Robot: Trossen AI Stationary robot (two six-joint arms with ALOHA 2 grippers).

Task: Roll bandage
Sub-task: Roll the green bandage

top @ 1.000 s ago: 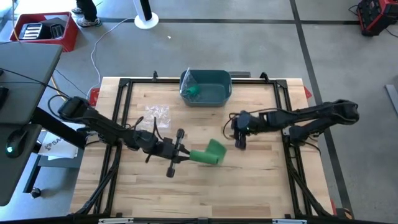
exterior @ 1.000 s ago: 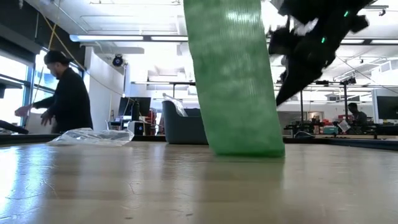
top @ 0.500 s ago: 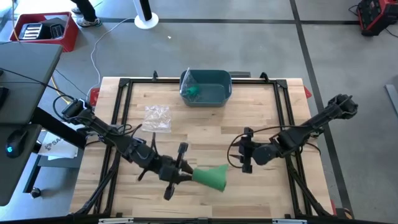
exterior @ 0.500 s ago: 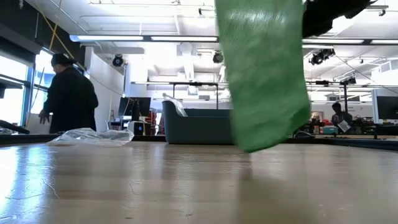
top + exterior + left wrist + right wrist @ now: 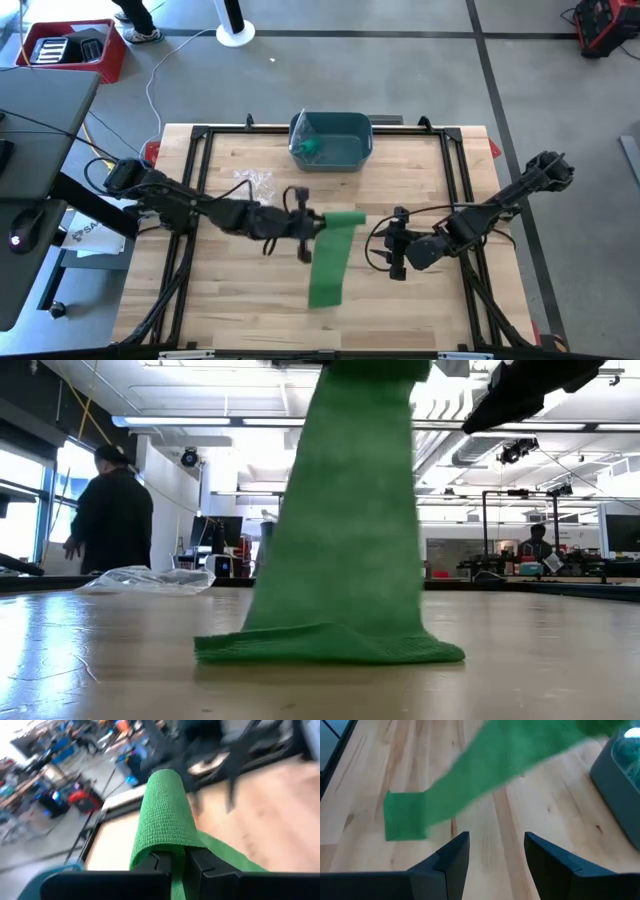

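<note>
A green bandage (image 5: 330,258) hangs as a long flat strip from my left gripper (image 5: 308,228), which is shut on its upper end above the table's middle. The strip's free end (image 5: 330,644) lies flat on the wood toward the near edge. My right gripper (image 5: 396,256) hovers open to the right of the strip, touching nothing. In the right wrist view the strip (image 5: 485,775) crosses ahead of the open fingers (image 5: 451,857). My left gripper pinches the bandage's upper end (image 5: 172,845) between its two shut fingers (image 5: 200,862). The cloth folds over the fingertips in a rounded loop (image 5: 165,805). The fingers reach nearly level from the table's left. The strip slopes down from them, its lower end resting on the table.
A grey-blue bin (image 5: 332,140) with something green (image 5: 312,147) inside stands at the far middle. A crumpled clear plastic wrapper (image 5: 255,183) lies at the far left. A black frame (image 5: 200,135) runs round the table. A person (image 5: 110,510) stands in the room beyond.
My left gripper dipped toward the near edge, then rose and swung toward the far edge, turning level. The bandage, already a long hanging strip before, now has its free end laid on the table. My right gripper went toward the near edge, then stayed.
</note>
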